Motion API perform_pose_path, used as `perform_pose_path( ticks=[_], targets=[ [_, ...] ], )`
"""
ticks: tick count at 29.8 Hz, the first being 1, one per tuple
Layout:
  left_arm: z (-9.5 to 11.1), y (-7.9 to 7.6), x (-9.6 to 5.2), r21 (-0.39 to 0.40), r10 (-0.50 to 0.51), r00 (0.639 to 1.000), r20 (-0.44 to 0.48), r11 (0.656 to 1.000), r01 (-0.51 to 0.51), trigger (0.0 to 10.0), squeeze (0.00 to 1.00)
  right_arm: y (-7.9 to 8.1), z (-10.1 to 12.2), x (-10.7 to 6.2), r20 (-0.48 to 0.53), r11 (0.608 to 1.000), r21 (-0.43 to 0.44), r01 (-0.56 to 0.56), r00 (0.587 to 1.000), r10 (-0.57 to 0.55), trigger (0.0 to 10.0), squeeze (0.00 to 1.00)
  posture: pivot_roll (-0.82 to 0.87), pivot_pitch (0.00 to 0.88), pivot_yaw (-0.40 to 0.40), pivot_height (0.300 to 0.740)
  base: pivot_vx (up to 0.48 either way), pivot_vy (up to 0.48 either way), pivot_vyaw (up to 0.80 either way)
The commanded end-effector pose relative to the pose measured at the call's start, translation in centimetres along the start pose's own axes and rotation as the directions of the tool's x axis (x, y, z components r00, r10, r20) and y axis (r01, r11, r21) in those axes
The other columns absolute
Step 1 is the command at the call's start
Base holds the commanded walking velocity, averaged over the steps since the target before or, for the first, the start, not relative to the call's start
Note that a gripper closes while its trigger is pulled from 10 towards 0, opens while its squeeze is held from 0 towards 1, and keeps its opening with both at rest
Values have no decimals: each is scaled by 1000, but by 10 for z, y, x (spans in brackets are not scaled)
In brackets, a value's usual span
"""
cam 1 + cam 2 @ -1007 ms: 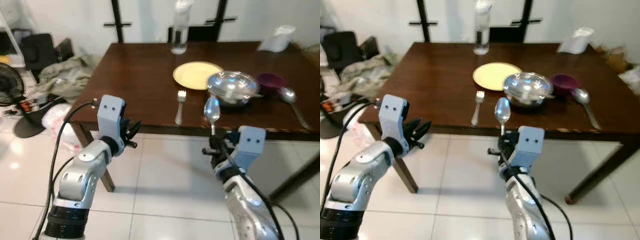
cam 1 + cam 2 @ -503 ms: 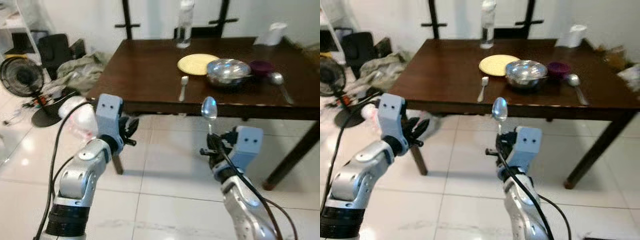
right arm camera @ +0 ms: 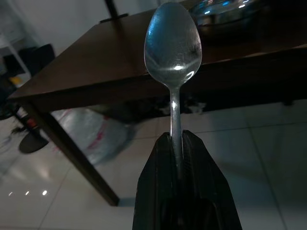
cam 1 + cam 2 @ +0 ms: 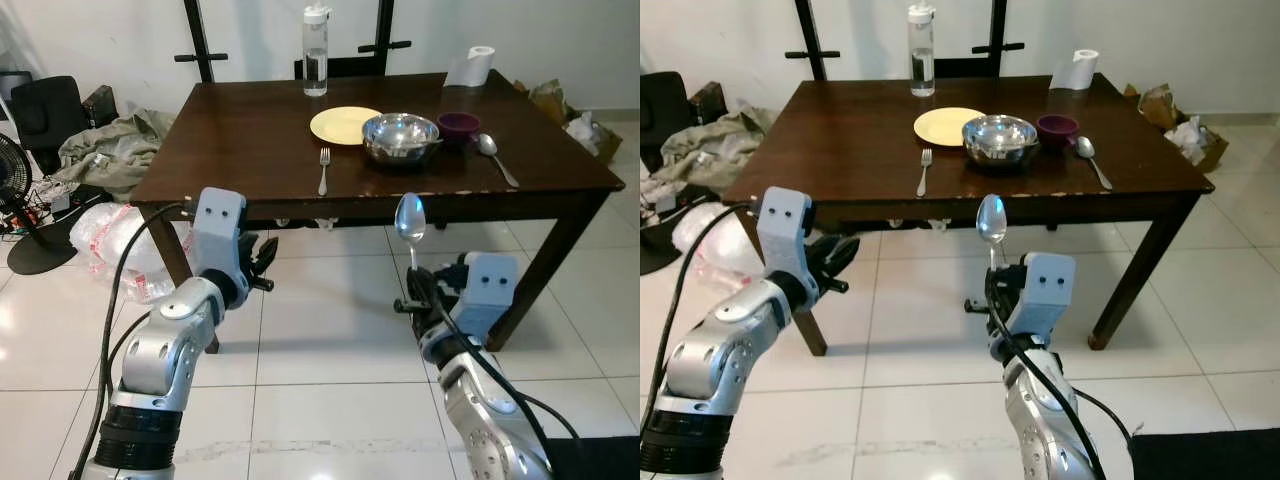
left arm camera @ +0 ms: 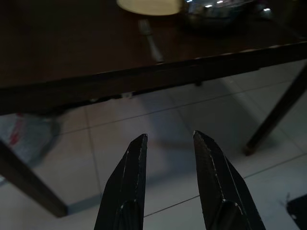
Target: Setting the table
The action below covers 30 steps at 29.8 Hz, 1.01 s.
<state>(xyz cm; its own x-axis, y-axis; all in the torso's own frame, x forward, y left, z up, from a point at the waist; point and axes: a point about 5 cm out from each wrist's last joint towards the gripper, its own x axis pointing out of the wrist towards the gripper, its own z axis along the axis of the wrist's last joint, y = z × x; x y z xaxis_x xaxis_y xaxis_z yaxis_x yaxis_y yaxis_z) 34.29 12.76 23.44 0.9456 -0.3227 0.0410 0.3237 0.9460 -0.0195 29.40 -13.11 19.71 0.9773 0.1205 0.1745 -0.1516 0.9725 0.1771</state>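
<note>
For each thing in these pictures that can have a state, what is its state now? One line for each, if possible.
Right gripper: shut on the handle of a spoon.
Spoon: held upright, bowl on top, in front of the table.
Left gripper: open, holding nothing.
Water bottle: upright, cap on.
Steel bowl: upright on the table.
Yellow plate: flat on the table.
Fork: lying flat beside the plate.
Second spoon: lying on the table.
Paper roll: standing on end.

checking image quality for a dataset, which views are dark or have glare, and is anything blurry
Both eye views are bright and sharp, with ceiling light glinting on the steel bowl and the floor tiles. Left wrist view is dim; the table reads almost black beyond the left tool. Right wrist view is dim too, with a highlight on the spoon and a soft background.
</note>
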Motion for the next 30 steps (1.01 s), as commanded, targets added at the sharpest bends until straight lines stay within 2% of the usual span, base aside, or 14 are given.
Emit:
perform_pose_path(
  ticks=[1,8,15,30],
  targets=[
    [-3,5,-1,3,23,1000,-16,1000,-23,10000,0,3,-1,-2,0,1000,-6,-17,1000,17,10000,0,50,151,133,740,0,0,800],
    [-5,6,-1,5,33,999,-22,999,-33,10000,0,6,0,-3,8,999,4,-36,999,36,10000,0,51,152,133,740,0,0,799],
    [-7,9,0,-4,88,996,-36,996,-88,10000,0,8,1,-3,19,998,14,-54,998,54,10000,0,53,156,133,740,0,0,800],
    [-7,13,3,53,154,988,-32,987,-152,10000,0,8,1,-3,27,998,26,-52,998,52,10000,0,56,158,137,740,0,0,800]
  ],
)
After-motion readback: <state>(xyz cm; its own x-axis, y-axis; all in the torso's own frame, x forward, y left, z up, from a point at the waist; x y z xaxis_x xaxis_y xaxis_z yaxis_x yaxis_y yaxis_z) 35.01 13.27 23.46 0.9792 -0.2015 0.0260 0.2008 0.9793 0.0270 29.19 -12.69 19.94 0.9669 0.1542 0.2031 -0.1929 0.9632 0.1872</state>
